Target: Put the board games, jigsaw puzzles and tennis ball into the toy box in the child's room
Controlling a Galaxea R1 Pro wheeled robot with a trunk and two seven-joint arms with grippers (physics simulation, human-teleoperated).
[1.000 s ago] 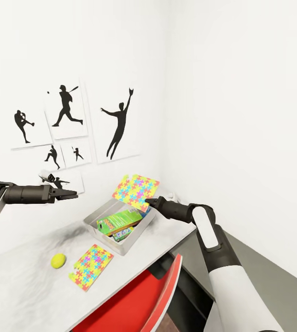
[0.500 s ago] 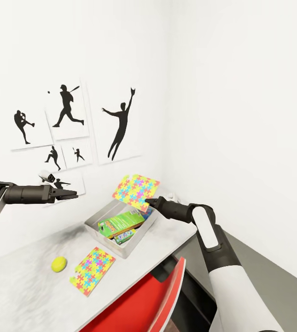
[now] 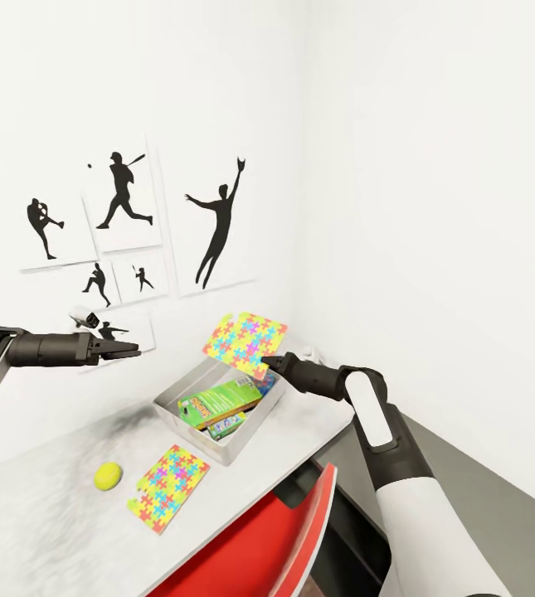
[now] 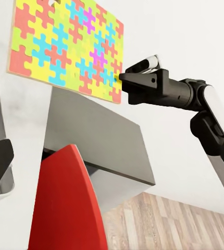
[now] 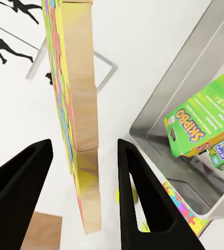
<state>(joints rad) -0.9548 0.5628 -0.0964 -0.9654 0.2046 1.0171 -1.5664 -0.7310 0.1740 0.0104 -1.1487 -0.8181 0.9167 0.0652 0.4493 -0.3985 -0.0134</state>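
Note:
My right gripper is shut on the lower corner of a jigsaw puzzle, a multicoloured square held tilted in the air over the far end of the light grey toy box. In the right wrist view the puzzle stands edge-on between the fingers, above the box. Board games lie inside the box. A second jigsaw puzzle and the tennis ball lie on the white table. My left gripper hovers open, empty, left of the box.
A red chair stands pushed against the table's front edge. The lower dark grey side desk runs along the right wall. Black silhouette pictures hang on the wall behind the table.
The view has drifted a little, so the table things sit slightly down and right. The right gripper still holds the puzzle over the box; the left arm has not moved.

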